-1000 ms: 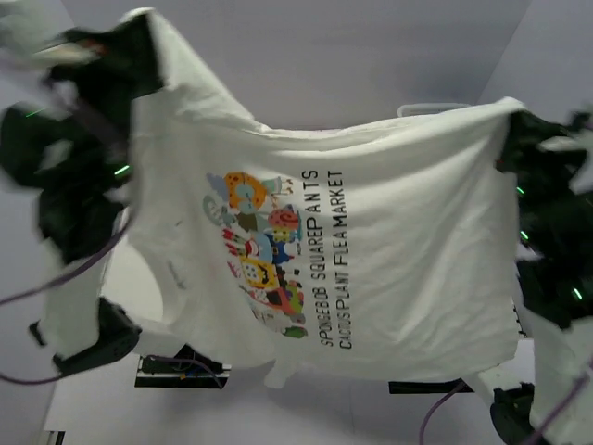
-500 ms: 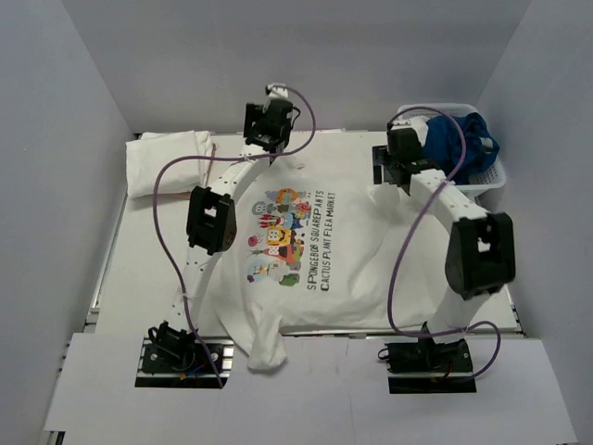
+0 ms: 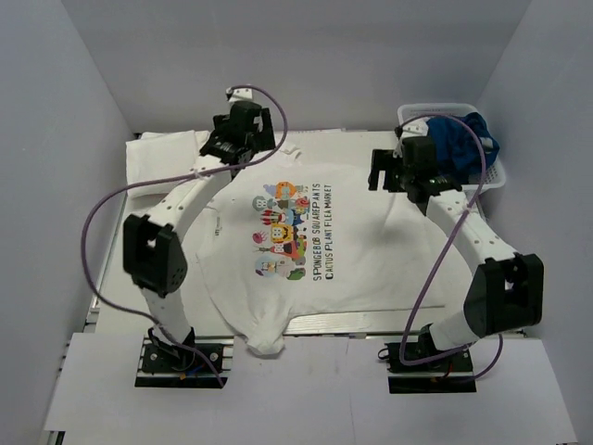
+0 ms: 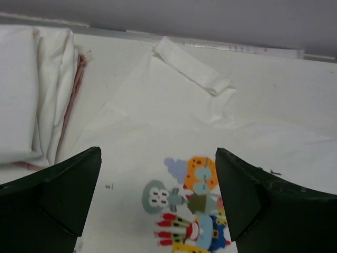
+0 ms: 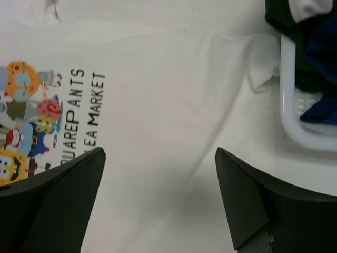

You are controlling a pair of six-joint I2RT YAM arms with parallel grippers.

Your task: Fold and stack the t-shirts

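Observation:
A white t-shirt (image 3: pixel 371 250) with a multicolour cartoon print (image 3: pixel 283 232) lies spread flat, print up, in the middle of the table. A stack of folded white t-shirts (image 3: pixel 167 158) sits at the back left. My left gripper (image 3: pixel 230 144) hovers open over the printed shirt's far left edge. In its wrist view the left gripper (image 4: pixel 158 151) holds nothing, with the print (image 4: pixel 195 211) below and the stack (image 4: pixel 26 95) to the left. My right gripper (image 3: pixel 392 174) stands open above the shirt's far right part. The right gripper (image 5: pixel 160 151) is empty over plain cloth (image 5: pixel 158 105).
A white basket (image 3: pixel 493 181) holding blue cloth (image 3: pixel 463 144) stands at the back right, its rim (image 5: pixel 287 105) close beside the right gripper. One sleeve (image 3: pixel 264 338) is bunched at the table's near edge. Grey walls enclose the table on three sides.
A second ago both grippers held the printed shirt up in the air. Both have opened and let go; the shirt now lies flat. Both arms have since come down a long way over its far edge.

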